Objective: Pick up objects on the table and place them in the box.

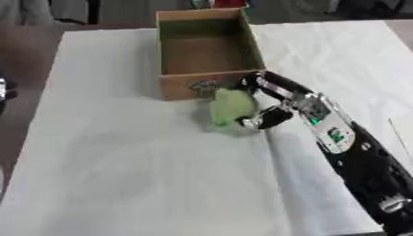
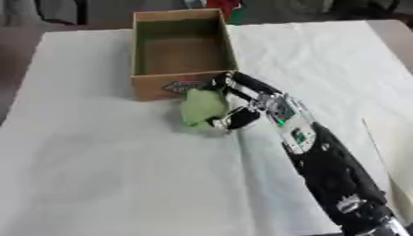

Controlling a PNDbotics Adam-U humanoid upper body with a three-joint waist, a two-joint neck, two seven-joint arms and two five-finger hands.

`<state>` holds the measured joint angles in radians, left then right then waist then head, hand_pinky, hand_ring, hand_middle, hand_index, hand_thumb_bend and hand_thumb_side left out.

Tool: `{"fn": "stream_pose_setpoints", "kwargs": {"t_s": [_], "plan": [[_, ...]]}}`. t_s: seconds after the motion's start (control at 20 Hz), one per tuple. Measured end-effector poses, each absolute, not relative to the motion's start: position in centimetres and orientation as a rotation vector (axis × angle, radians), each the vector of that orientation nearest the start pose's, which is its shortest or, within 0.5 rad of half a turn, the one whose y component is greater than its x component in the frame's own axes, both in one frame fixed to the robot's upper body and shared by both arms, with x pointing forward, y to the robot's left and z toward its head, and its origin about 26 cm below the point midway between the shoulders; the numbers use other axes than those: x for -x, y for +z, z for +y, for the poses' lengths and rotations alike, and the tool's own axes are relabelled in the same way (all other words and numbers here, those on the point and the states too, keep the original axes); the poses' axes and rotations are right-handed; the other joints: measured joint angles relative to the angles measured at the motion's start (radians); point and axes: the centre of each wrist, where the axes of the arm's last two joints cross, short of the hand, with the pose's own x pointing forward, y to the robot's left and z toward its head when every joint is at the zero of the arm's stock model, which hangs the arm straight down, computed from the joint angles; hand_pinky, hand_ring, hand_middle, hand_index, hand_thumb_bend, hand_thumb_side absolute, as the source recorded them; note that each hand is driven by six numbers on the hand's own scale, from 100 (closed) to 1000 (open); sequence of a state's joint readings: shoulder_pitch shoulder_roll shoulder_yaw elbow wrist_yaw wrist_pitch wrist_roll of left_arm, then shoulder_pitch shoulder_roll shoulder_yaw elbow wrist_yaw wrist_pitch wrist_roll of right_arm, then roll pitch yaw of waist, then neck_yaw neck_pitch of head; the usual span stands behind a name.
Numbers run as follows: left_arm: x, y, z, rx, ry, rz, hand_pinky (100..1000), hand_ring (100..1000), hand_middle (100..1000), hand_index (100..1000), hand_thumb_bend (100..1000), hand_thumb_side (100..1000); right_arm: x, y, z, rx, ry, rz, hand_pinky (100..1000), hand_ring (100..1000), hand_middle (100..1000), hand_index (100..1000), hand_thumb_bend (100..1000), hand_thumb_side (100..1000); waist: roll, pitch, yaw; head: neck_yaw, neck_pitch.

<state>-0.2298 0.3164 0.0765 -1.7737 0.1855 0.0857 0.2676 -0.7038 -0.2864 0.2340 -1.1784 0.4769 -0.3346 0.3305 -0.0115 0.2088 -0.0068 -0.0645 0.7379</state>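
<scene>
The cardboard box stands open-topped at the far middle of the table. It is rectangular, with walls brown outside and green inside, and a brown floor; nothing shows inside it. A small mark or label sits on its near outer wall (too blurred to read).

The table is covered by a white cloth, which is smooth on the robot's left and creased on its right, with one long fold running toward the near edge.

The green object is just in front of the box's near wall, beside the box's near right corner. It is pale green, soft-edged and roughly oval, with a matte surface. Whether it touches the table or sits slightly above it cannot be determined.

The right hand comes in from the lower right on a black arm with silver joints and a green-lit panel. Its fingers curve over the top of the green object and its thumb closes in from below, so the object is pinched between them. The fingers' upper ends lie close to the box wall.

A bit of the left hand appears at the left edge of the left eye view.
</scene>
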Motion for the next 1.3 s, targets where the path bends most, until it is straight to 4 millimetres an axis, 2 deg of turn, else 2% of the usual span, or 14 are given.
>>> {"fn": "stream_pose_setpoints", "kwargs": {"t_s": [0.15, 0.4, 0.45, 0.5, 0.7, 1.0, 1.3], "plan": [[-31.9, 13.3, 30.2, -0.257, 0.124, -1.927, 740, 673, 605, 634, 229, 426, -43.6, 13.7, -20.4, 0.269, 1.309, -1.927, 627, 681, 384, 461, 252, 100, 0.0, 0.0, -0.001, 0.0, 0.0], [-31.9, 13.3, 30.2, -0.257, 0.124, -1.926, 741, 673, 605, 634, 228, 426, -44.2, 18.5, -19.3, 0.365, 1.274, -2.059, 636, 677, 386, 464, 249, 100, 0.0, -0.006, -0.001, 0.0, 0.0], [-31.9, 13.3, 30.3, -0.257, 0.124, -1.925, 740, 673, 605, 634, 228, 426, -44.3, 19.4, -18.9, 0.389, 1.275, -2.082, 637, 676, 387, 464, 100, 100, 0.0, -0.006, 0.0, 0.0, 0.0], [-31.9, 13.3, 30.3, -0.257, 0.124, -1.925, 740, 674, 605, 634, 228, 426, -44.4, 20.3, -18.4, 0.41, 1.277, -2.101, 637, 675, 386, 464, 250, 100, 0.0, -0.006, 0.001, 0.0, 0.0], [-31.9, 13.3, 30.2, -0.252, 0.123, -1.925, 740, 674, 605, 633, 229, 426, -45.1, 22.7, -16.0, 0.465, 1.268, -2.154, 633, 674, 384, 464, 263, 100, 0.0, -0.006, 0.018, -0.001, 0.0], [-32.0, 13.3, 30.0, -0.238, 0.118, -1.927, 740, 673, 605, 633, 230, 425, -46.8, 22.7, -12.5, 0.5, 1.207, -2.123, 633, 682, 405, 488, 308, 100, 0.003, 0.0, 0.057, -0.015, -0.005], [-32.1, 13.4, 29.8, -0.226, 0.117, -1.93, 740, 673, 605, 633, 231, 425, -48.2, 19.7, -10.9, 0.605, 1.116, -1.995, 636, 697, 463, 556, 322, 100, 0.004, 0.007, 0.076, -0.029, -0.018]]}}
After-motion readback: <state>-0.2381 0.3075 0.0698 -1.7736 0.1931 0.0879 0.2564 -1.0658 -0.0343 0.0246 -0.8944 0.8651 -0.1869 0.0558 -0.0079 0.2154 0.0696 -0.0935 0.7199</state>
